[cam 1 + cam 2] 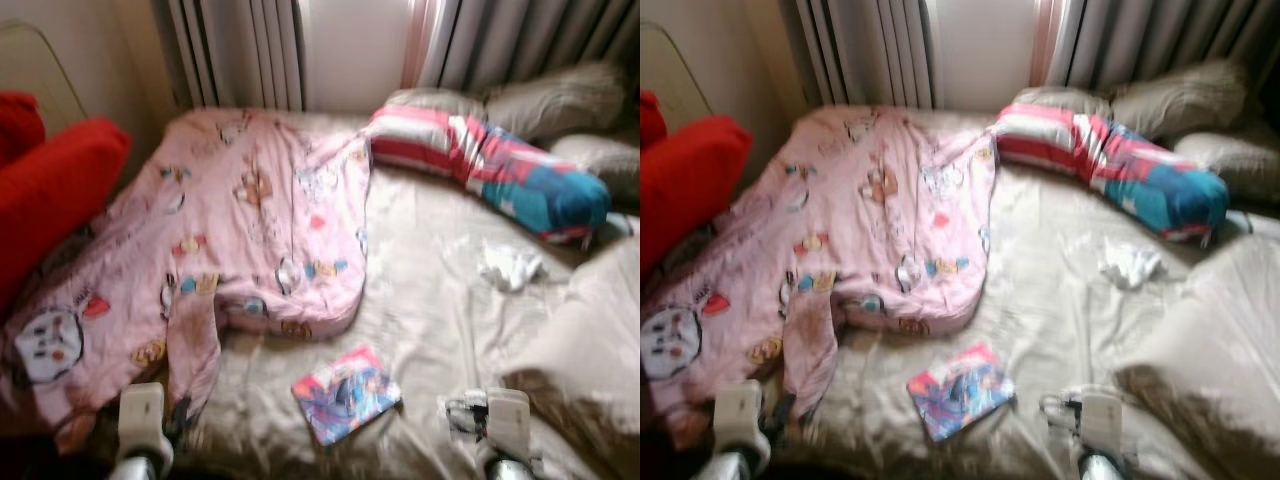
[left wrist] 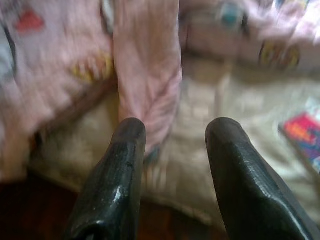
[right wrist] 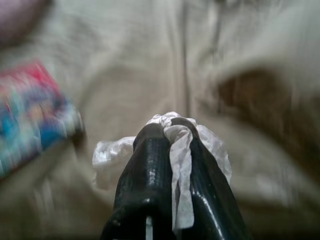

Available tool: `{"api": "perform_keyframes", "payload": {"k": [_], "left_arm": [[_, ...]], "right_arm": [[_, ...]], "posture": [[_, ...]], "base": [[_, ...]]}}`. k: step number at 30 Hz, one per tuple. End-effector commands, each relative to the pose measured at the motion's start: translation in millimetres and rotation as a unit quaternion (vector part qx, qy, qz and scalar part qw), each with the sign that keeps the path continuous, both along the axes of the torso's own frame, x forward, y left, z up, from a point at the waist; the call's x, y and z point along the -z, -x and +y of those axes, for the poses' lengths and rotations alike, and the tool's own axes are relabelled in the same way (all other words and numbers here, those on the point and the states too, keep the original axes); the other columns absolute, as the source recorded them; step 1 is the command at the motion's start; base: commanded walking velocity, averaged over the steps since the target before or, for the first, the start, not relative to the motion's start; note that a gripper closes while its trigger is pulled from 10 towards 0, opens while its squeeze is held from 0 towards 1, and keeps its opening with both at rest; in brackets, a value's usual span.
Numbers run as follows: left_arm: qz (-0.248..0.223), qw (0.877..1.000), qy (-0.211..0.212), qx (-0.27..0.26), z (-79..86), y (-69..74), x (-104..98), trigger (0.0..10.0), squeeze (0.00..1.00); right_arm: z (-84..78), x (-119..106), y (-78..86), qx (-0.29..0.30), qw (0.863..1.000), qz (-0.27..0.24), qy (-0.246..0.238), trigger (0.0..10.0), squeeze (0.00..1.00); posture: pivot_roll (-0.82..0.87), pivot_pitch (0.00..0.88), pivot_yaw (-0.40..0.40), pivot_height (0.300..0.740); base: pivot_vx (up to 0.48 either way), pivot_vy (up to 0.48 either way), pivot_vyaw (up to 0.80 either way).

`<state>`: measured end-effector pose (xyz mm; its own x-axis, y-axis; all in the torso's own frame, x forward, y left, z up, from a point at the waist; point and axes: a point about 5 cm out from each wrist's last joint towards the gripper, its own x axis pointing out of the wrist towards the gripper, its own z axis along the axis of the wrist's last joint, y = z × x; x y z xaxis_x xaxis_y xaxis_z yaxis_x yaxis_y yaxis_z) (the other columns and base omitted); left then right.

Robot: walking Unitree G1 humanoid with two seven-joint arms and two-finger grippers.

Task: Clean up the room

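1. Right gripper (image 3: 170, 131) is seen in the right wrist view with its two black fingers (image 3: 147, 170) pressed together on a crumpled white tissue (image 3: 177, 150); the tissue is pinched between the fingertips, bulges out on both sides and trails down between the fingers. It is held above the beige satin bed sheet (image 3: 140, 75). A colourful, glossy flat book (image 3: 30, 115) lies blurred on the sheet to one side.

2. Left gripper (image 2: 172, 132) is seen in the left wrist view with its black fingers (image 2: 117, 175) spread apart and nothing between them. Beyond the tips hangs a fold of the pink cartoon-printed blanket (image 2: 145, 65), and a corner of the book shows at the frame's edge.

3. In the left eye view, the pink blanket (image 1: 230, 220) is spread over the robot's left part of the bed, reaching the near edge. The book (image 1: 345, 392) lies on the sheet just beyond the blanket's lower hem, between the two silver wrists at the near edge. A second crumpled white tissue (image 1: 510, 266) rests on the sheet further right, near a long striped red, white and blue bolster pillow (image 1: 490, 165). Beige pillows (image 1: 555, 100) are stacked behind it against grey curtains (image 1: 530, 40). A red cushion (image 1: 50, 190) stands at the left.

4. In the right eye view, the same layout is repeated, blurred.
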<state>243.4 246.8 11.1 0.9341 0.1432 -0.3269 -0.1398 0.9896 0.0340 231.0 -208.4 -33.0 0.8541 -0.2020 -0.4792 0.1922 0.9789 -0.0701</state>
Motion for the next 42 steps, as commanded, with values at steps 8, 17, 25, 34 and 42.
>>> {"api": "perform_keyframes", "payload": {"k": [8,17,25,34,42], "left_arm": [[0.147,0.989,0.024,-0.011,-6.5,39.8,58.4,10.0,0.0],[0.204,0.979,0.024,-0.017,-13.7,55.2,76.4,10.0,0.0],[0.253,0.967,0.021,-0.023,-2.7,79.9,88.1,10.0,0.0],[0.281,0.959,0.02,-0.038,5.6,95.4,93.3,10.0,0.0],[0.27,0.962,0.019,-0.031,4.2,89.8,91.1,10.0,0.0]], "right_arm": [[-1.0,43.6,51.3,-0.017,0.988,0.155,0.011,10.0,0.0],[14.8,44.7,44.5,-0.057,0.985,0.163,0.009,10.0,0.0],[26.8,44.9,42.6,-0.089,0.983,0.159,0.025,10.0,0.0],[25.4,50.3,52.3,-0.075,0.981,0.178,0.005,10.0,0.0],[25.6,50.8,53.5,-0.088,0.98,0.179,0.007,10.0,0.0]], "posture": [[-0.02,0.161,-0.014,0.74],[-0.01,0.154,-0.009,0.74],[-0.01,0.147,-0.006,0.74],[-0.01,0.149,-0.005,0.74],[0.0,0.153,-0.001,0.74]], "base": [[0.0,0.0,0.0],[0.0,0.0,0.0],[0.0,0.395,0.2],[0.0,0.48,0.27],[0.0,0.48,0.0]]}}
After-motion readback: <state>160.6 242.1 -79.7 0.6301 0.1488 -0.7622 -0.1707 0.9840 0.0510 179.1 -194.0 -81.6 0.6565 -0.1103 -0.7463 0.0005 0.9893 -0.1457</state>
